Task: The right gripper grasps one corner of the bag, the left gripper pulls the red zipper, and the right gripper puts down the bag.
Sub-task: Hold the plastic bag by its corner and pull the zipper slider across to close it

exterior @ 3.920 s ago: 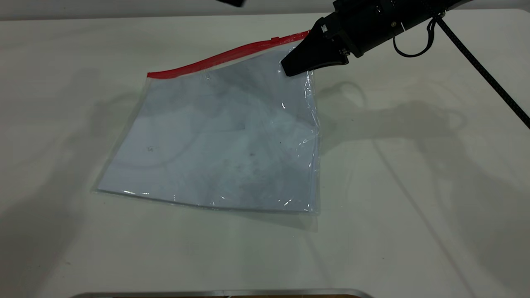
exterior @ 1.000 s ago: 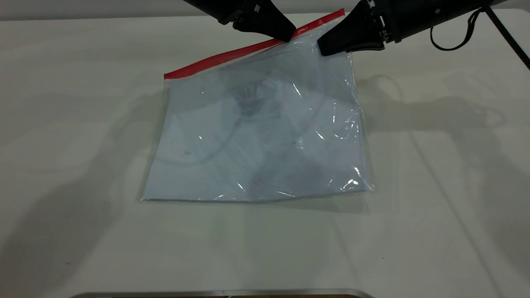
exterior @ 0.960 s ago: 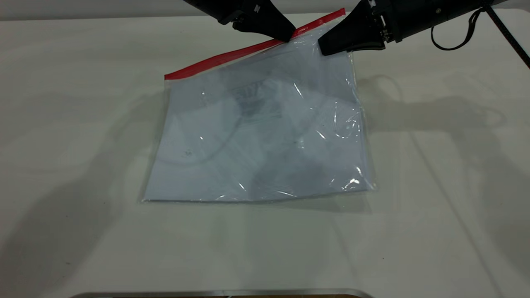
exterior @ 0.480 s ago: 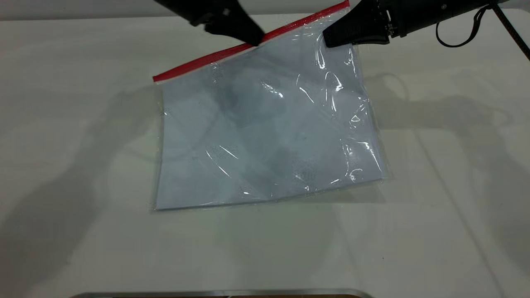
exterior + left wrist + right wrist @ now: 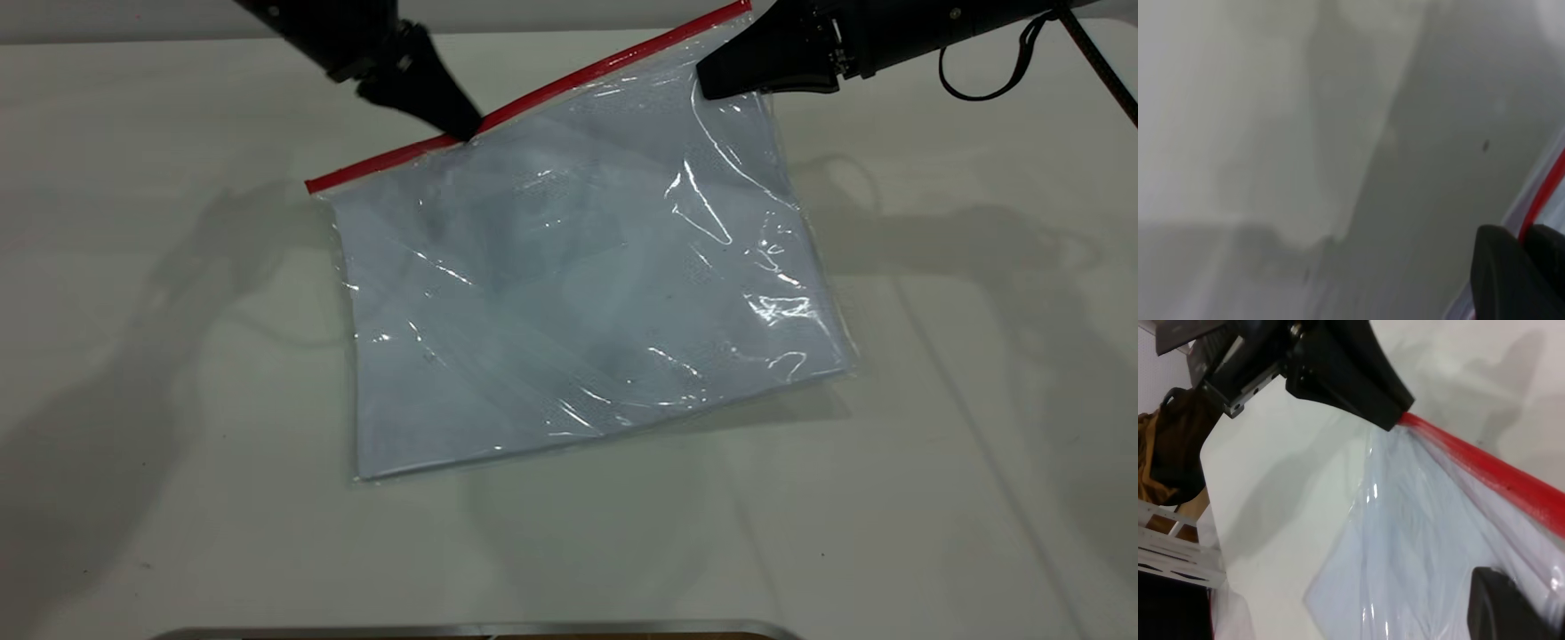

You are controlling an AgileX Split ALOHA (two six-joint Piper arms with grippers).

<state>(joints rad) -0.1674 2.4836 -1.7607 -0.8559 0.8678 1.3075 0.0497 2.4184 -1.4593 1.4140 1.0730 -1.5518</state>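
Exterior view: right gripper (image 5: 711, 82) clenched on bag (image 5: 578, 293) corner (image 5: 736, 27) at one o'clock; left gripper (image 5: 467, 132) pinching red zipper (image 5: 533, 93) midway; lowering pending.

Clear bag (image 5: 569, 293) of white sheets, red zipper (image 5: 533, 93) edge raised off table.

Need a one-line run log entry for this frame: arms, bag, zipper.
right gripper: shut on bag corner, raised | left gripper: shut on red zipper, partway along | table: bag's near edge resting
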